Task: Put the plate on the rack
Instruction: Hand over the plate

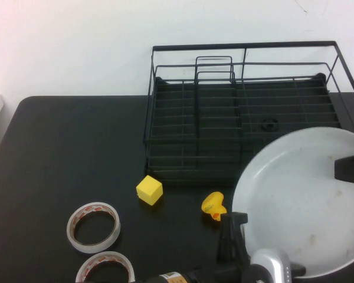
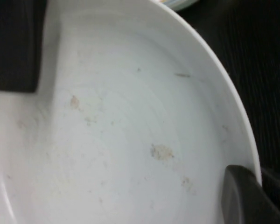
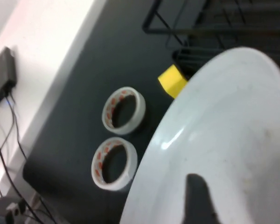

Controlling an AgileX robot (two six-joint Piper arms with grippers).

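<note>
Gripping the plate (image 1: 301,200) at one rim, left tool (image 1: 233,236) (clamped) holds it overlapping the rack's (image 1: 242,100) near rail; right tool is still closing at the opposite rim.

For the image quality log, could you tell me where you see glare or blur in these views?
High view: sharp, evenly lit, plate slightly washed out. Left wrist view: plate fills the frame, soft focus. Right wrist view: blurred, with a glare streak on the plate rim.

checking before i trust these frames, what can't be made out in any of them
- Right gripper: the high view's right edge cuts it off; only one dark finger shows on the plate.
- Left gripper: its hold on the plate's rim is unclear; the left wrist view shows only dark fingertips.
- Rack: the plate hides its near right corner.
- Small yellow object beside the plate: too small to identify.
</note>
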